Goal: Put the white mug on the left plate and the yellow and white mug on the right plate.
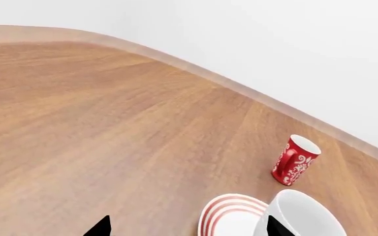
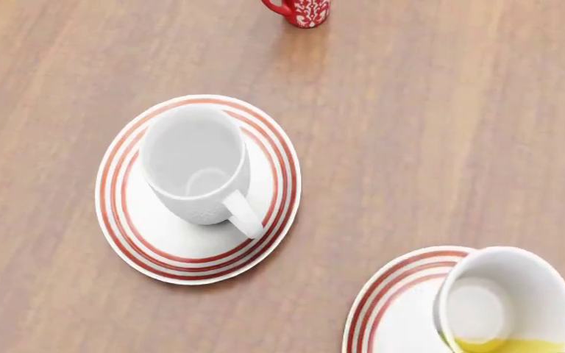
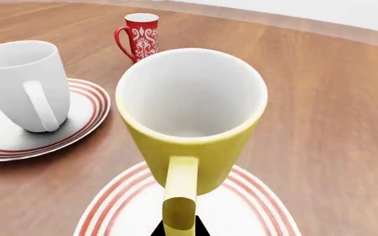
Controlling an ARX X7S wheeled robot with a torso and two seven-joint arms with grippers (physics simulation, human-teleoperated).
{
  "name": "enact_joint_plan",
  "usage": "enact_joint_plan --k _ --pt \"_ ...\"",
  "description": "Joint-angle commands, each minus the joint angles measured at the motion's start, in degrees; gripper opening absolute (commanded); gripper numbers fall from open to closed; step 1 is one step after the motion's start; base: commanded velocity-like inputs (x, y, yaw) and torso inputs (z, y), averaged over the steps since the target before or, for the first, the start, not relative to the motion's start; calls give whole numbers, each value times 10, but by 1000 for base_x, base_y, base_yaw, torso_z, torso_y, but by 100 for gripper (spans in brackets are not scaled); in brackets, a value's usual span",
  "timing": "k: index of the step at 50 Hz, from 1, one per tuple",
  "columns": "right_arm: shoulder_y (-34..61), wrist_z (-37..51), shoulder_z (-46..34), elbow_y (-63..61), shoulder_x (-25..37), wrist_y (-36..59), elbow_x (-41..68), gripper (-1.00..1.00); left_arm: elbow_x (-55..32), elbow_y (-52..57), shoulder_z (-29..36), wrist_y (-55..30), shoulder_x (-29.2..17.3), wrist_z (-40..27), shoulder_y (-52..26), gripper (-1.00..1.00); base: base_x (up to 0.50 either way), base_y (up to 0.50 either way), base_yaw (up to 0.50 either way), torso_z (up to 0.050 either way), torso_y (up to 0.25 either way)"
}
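Observation:
The white mug (image 2: 194, 162) stands upright on the left plate (image 2: 115, 213), its handle toward me. The yellow and white mug (image 2: 503, 301) is over the right plate (image 2: 391, 294); whether its base touches the plate I cannot tell. In the right wrist view my right gripper (image 3: 179, 231) is shut on the handle of the yellow and white mug (image 3: 189, 118), above the right plate (image 3: 255, 211). My left gripper (image 1: 187, 228) is open and holds nothing, beside the white mug (image 1: 307, 211) and the left plate (image 1: 228, 211). Neither gripper shows in the head view.
A red mug with a white pattern (image 2: 297, 11) stands upright on the wooden table (image 2: 440, 110) beyond the left plate. It also shows as the red mug (image 1: 294, 160) and the red mug (image 3: 140, 37). The table's far edge (image 1: 196, 69) meets a white wall.

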Motion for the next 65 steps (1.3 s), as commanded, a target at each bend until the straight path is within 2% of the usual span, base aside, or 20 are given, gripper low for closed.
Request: enact_joint_plan --k 1,62,63,65 --pt "34 -6 -17 59 7 2 5 -100 0 0 0 2 -1 0 1 100 0 0 0 0 0" --pt "17 -13 -41 144 9 -75 6 -100 -1 -1 4 4 -6 -11 0 100 0 0 0 0 0" --pt "15 -15 -42 142 9 -78 6 100 -1 0 4 5 -7 -12 1 100 0 0 0 0 0" --pt "16 -14 -42 144 9 -79 7 100 0 3 4 6 -7 -12 3 100 0 0 0 0 0"
